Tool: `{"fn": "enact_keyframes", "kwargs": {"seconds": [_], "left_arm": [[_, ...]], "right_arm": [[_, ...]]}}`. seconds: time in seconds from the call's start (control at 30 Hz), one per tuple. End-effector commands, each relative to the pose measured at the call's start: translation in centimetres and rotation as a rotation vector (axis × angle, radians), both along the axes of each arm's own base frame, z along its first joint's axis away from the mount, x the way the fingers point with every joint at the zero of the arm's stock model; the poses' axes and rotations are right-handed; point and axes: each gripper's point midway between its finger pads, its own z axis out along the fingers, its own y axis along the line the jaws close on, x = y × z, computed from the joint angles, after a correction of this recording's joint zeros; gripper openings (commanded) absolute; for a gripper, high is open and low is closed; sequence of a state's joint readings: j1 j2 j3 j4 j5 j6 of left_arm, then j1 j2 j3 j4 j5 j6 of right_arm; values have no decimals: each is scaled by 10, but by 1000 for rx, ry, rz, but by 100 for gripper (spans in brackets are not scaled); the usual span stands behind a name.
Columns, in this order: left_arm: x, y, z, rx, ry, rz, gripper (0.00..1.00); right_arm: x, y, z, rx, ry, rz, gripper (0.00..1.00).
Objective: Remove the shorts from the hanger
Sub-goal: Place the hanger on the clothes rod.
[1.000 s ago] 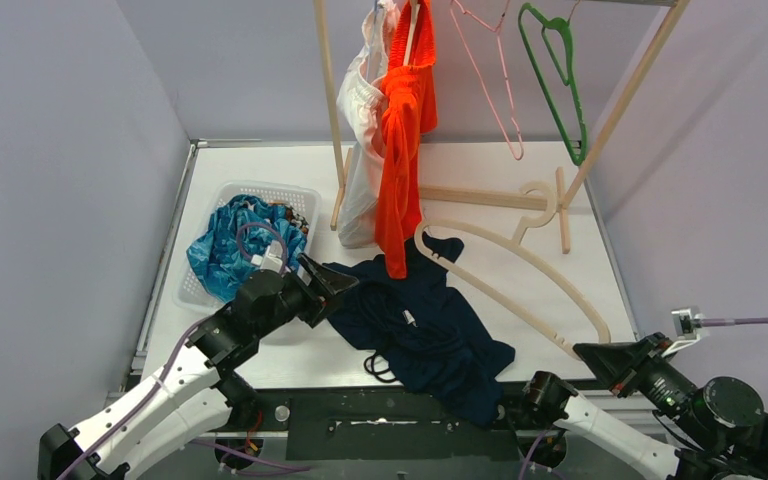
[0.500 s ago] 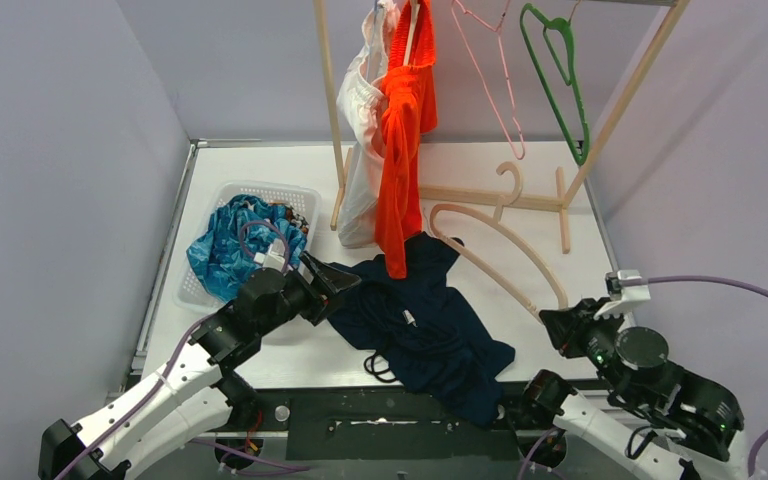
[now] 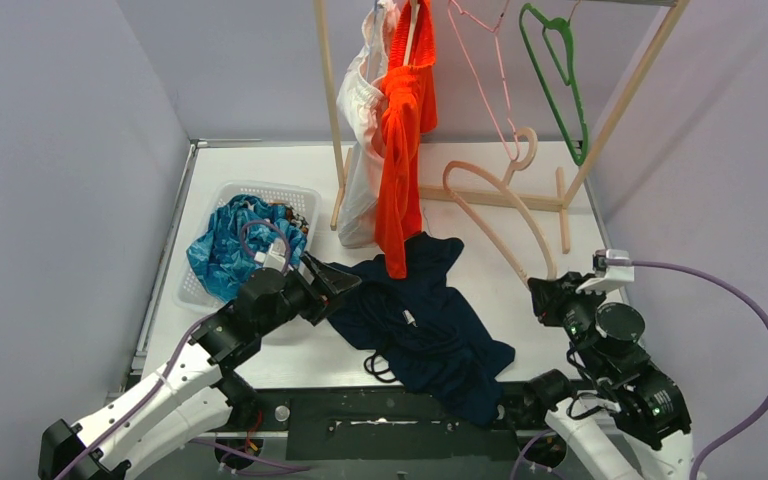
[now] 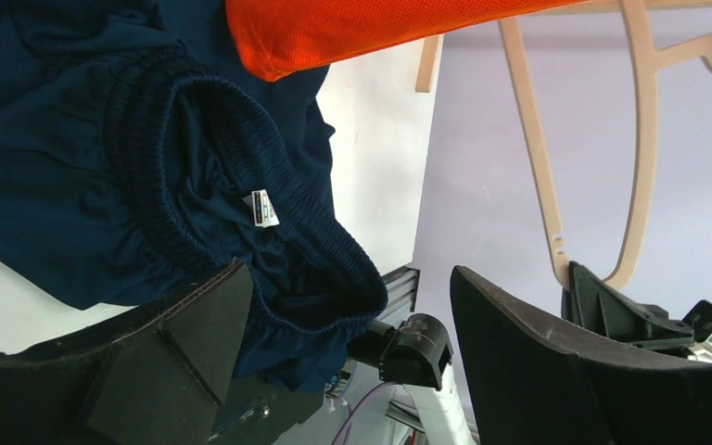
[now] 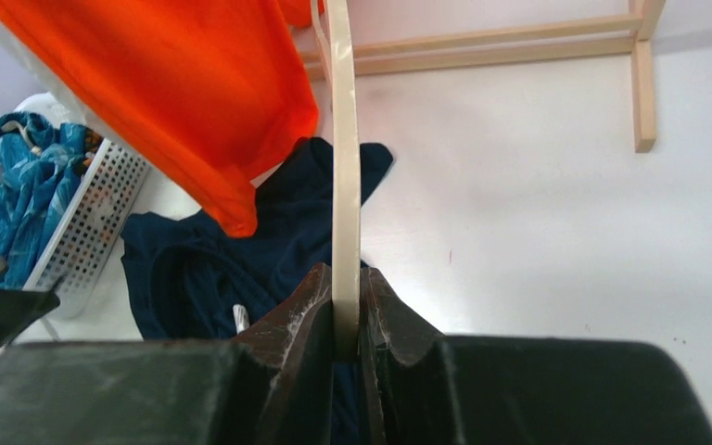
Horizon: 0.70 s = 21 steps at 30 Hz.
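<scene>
The dark navy shorts [image 3: 420, 320] lie crumpled on the table near the front. My left gripper [image 3: 337, 284] is open at their left edge, and in the left wrist view [image 4: 350, 273] the ribbed waistband [image 4: 241, 185] lies between the spread jaws. My right gripper [image 3: 545, 292] is shut on the lower end of a beige hanger [image 3: 490, 215] and holds it in the air, clear of the navy shorts. The hanger [image 5: 343, 167] shows pinched in the right gripper [image 5: 345, 278]. Bright orange shorts [image 3: 405, 140] and white shorts [image 3: 358, 110] hang on the rack. Teal-blue shorts [image 3: 228, 248] lie in the basket.
A white basket [image 3: 298, 195] stands at the left. A wooden rack [image 3: 328, 110] with a base bar [image 3: 480, 197] stands at the back, with an empty pink hanger [image 3: 490, 80] and a green hanger [image 3: 560, 70] on it. Walls close in on both sides.
My right arm has swung back, carrying the beige hanger away from the navy shorts towards the rack. The left gripper and the shorts have stayed put.
</scene>
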<state>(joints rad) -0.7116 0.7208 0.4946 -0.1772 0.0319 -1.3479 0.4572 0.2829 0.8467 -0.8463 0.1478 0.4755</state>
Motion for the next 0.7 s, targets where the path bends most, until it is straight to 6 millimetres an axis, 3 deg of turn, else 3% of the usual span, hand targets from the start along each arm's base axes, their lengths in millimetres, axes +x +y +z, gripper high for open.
{"fn": "enact_keyframes", "kwargs": {"seconds": [0.0, 0.13, 0.3, 0.57, 0.67], "left_arm": [[6, 2, 27, -24, -79, 12, 78], [6, 4, 27, -19, -77, 21, 78], [7, 2, 25, -19, -73, 19, 78], [9, -5, 20, -23, -60, -7, 78], [9, -4, 20, -20, -61, -5, 78]], "right_arm": [[24, 7, 32, 1, -133, 13, 0], [24, -10, 20, 49, -101, -107, 0], [25, 7, -19, 69, 72, -58, 0], [45, -10, -3, -52, 63, -145, 0], [60, 3, 8, -99, -1, -61, 0]]}}
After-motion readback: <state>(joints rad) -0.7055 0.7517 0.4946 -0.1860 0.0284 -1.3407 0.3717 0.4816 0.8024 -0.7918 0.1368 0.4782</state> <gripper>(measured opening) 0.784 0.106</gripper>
